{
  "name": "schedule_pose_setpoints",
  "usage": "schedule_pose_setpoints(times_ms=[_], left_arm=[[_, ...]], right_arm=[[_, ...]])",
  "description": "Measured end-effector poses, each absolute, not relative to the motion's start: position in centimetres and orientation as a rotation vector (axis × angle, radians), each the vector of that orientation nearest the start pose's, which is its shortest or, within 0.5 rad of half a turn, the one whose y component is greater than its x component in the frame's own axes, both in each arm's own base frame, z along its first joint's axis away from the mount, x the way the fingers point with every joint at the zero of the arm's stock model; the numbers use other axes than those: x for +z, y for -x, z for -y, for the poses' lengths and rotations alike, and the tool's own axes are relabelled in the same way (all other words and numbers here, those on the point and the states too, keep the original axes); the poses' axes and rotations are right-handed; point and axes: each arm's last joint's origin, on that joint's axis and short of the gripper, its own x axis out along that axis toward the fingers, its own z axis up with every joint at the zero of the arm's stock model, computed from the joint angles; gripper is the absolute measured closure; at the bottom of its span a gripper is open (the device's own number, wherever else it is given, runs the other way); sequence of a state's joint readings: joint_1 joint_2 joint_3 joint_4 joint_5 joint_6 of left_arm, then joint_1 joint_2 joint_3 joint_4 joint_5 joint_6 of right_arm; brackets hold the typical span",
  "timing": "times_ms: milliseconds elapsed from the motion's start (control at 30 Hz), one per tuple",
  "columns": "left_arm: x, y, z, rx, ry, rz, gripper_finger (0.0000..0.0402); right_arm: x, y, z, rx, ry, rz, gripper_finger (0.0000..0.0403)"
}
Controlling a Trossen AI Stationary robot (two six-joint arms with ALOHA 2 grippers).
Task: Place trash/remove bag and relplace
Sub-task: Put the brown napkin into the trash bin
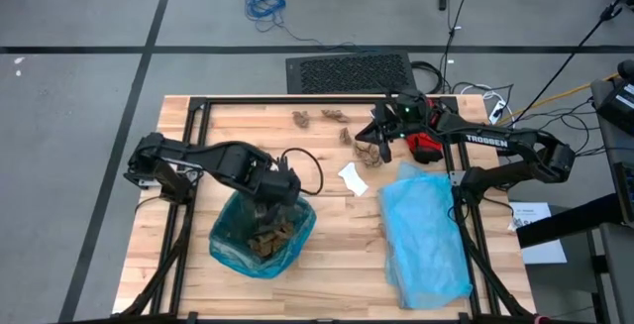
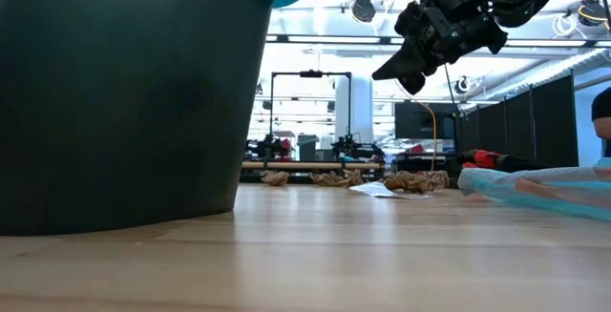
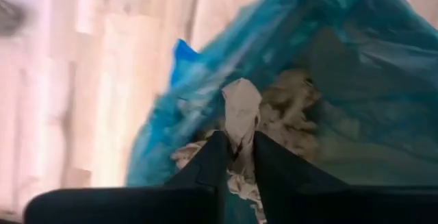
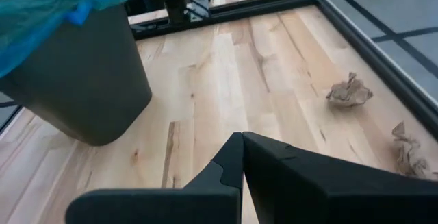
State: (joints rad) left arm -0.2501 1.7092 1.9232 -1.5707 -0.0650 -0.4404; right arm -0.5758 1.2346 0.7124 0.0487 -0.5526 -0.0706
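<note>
We are hovering the left gripper [image 3: 237,157] over the lined bin while the right gripper [image 4: 242,157] is hanging above the far scraps.

In the left wrist view, our left fingers [image 3: 205,164] are standing slightly apart with a pale crumpled scrap [image 3: 241,111] showing in the narrow gap between their tips; we cannot tell whether they are pinching it or it is lying loose on the brown scraps [image 1: 267,237] inside the bag [image 1: 294,237], which is lining the bin [image 4: 82,90] at the near left of the table [image 1: 337,255]. Our right fingers are pressed together, empty, above more brown scraps [image 1: 369,152] at the far middle, with a white scrap [image 1: 353,178] lying near them and the paler blue bag [image 1: 424,235] lying flat at the right.
</note>
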Motion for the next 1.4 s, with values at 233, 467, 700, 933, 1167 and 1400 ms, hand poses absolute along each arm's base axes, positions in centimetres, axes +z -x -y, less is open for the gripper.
schedule_pose_setpoints(times_ms=[233, 467, 700, 933, 1167, 1400], left_arm=[[38.1, -29.6, 7.0, 0.144, 0.175, -1.345, 0.0283], [38.4, -29.6, 6.4, 0.194, 0.192, -1.323, 0.0276], [40.0, -29.5, 6.0, 0.164, 0.195, -1.262, 0.0276], [41.4, -29.7, 0.5, 0.264, 0.095, -1.186, 0.0275], [40.0, -30.8, -9.2, 0.261, 0.095, -1.107, 0.0275], [34.0, -30.7, -17.9, 0.300, 0.173, -1.147, 0.0275]], right_arm=[[23.9, -22.9, 11.7, 0.046, -0.138, -0.417, 0.0403], [23.9, -23.3, 10.9, 0.084, -0.127, -0.418, 0.0403], [23.9, -23.4, 10.7, 0.091, -0.125, -0.418, 0.0403], [24.2, -23.4, 10.5, 0.174, -0.178, -0.387, 0.0403], [24.3, -23.5, 10.4, 0.206, -0.190, -0.375, 0.0403], [24.5, -23.6, 10.5, 0.198, -0.176, -0.355, 0.0401]])
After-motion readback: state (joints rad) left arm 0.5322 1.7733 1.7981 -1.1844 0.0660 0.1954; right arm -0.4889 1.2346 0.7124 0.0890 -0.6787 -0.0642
